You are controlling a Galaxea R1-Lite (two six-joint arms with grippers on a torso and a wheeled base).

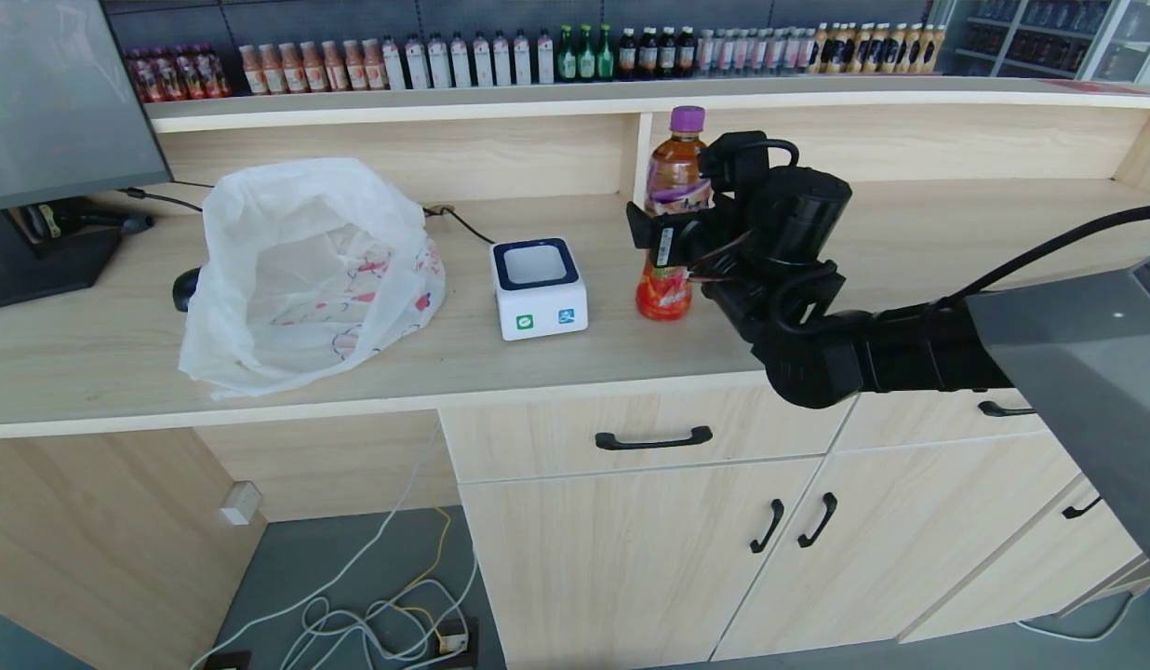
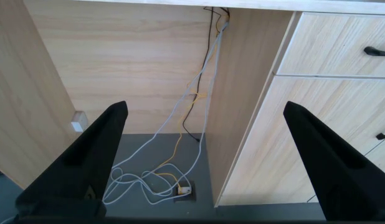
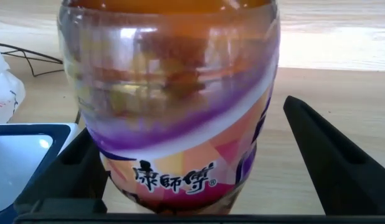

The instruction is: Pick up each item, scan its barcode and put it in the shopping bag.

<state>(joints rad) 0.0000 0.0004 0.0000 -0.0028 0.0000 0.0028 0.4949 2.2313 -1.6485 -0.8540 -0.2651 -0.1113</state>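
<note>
Counter (image 1: 538, 372): bottle (image 1: 673, 177) upright, cap (image 1: 688, 118) up.

Head view, right of centre: the right gripper (image 1: 673, 244) covers the bottle (image 1: 675, 172) mid-label, so you can't judge contact. Right wrist view: bottle cap & base cut off by frame edges. Upper left: monitor (image 1: 54, 93) cropped. Shopping bag (image 1: 305, 270) contents too blurry to ID.

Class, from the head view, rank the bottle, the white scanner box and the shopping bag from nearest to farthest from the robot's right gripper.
1. The bottle, standing within the right gripper.
2. The white scanner box, on the counter to the bottle's left.
3. The shopping bag, farther left again, beyond the scanner.
</note>
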